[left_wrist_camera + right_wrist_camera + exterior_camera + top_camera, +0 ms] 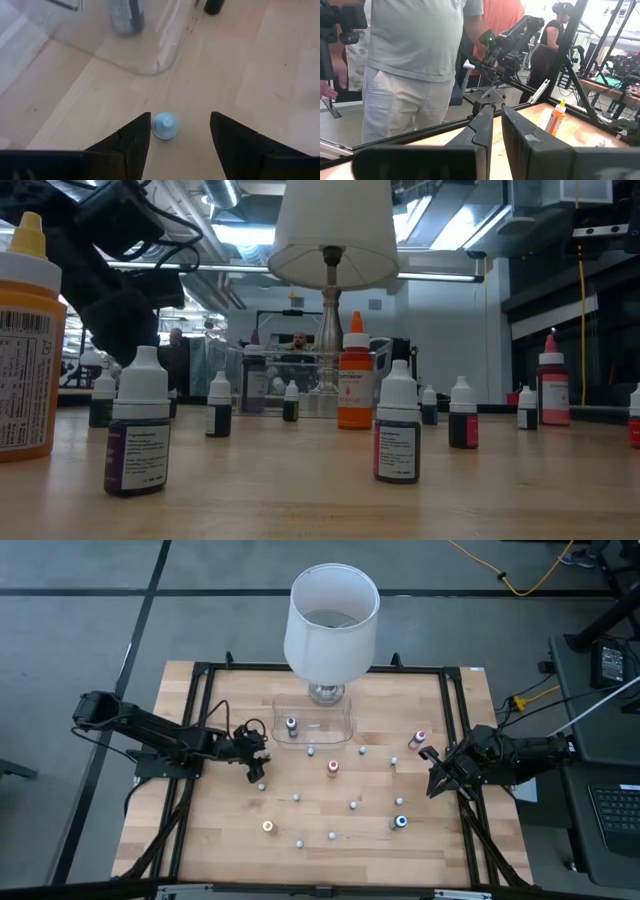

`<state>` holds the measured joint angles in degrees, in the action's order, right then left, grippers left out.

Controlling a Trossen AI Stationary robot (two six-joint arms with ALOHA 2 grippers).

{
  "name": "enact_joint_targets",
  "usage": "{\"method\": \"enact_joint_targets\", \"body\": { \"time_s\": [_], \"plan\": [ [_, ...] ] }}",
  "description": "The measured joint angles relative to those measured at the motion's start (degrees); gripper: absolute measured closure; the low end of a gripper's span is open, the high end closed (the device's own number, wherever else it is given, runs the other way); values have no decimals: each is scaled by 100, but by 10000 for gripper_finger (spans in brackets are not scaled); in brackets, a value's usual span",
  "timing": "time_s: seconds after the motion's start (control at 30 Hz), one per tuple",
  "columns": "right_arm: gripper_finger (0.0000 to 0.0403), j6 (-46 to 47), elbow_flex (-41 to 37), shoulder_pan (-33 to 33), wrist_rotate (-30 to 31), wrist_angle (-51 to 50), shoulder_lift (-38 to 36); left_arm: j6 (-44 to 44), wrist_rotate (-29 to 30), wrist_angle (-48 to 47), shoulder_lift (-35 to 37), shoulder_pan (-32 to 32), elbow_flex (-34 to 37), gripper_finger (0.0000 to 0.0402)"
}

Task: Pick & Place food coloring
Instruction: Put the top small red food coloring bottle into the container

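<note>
Left gripper: fingers spread astride a pale-capped bottle beside the tray, placed for a pinch, not yet gripping. Right gripper: pressed together, idle at the table's right. Other bottles stand scattered; one sits in the tray.

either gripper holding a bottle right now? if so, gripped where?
Nothing held. Left gripper is open, straddling a white-capped bottle near the clear tray, no visible contact. Right gripper is shut and empty.
</note>
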<state>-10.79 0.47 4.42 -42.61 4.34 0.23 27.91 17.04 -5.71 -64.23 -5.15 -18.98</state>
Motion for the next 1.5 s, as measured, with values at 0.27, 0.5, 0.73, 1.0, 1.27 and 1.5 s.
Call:
{"method": "enact_joint_targets", "body": {
  "time_s": [0.27,0.5,0.73,1.0,1.27,1.5],
  "plan": [
    [359,0,0,-1,0,0,0,36,1,-47,1,0,0,243],
    [359,0,0,0,0,0,0,43,4,-49,1,0,0,277],
    [359,-1,0,0,0,0,2,43,4,-110,1,0,0,317],
    [359,0,0,-2,0,0,2,43,24,-108,1,0,-2,346],
    [359,0,0,0,0,0,0,43,-27,-110,1,2,-2,335],
    [359,0,0,-2,0,0,0,-51,-103,-412,1,2,-129,304]
  ]
}}
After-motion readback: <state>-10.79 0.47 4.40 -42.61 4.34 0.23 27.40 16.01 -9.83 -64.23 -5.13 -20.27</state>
